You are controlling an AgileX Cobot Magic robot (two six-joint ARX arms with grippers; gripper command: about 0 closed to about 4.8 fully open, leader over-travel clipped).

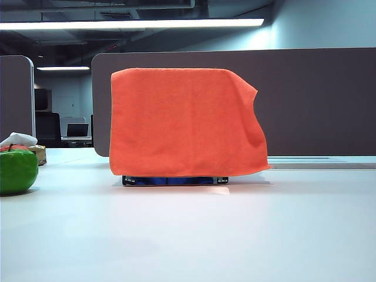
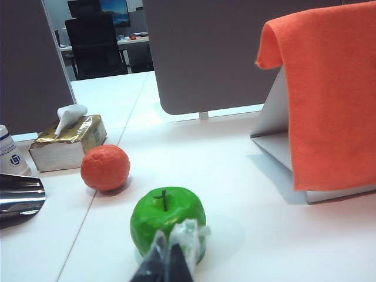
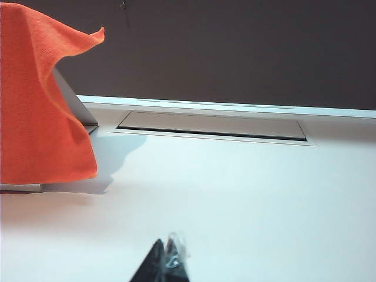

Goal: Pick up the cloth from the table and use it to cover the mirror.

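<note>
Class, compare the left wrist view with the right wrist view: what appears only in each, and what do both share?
Only the left wrist view: the green apple, orange ball, tissue box and the shut left gripper near the apple. Only the right wrist view: the recessed panel in the table and the shut right gripper over bare tabletop. Both: the orange cloth draped over the mirror, the white table and the grey partition.
</note>
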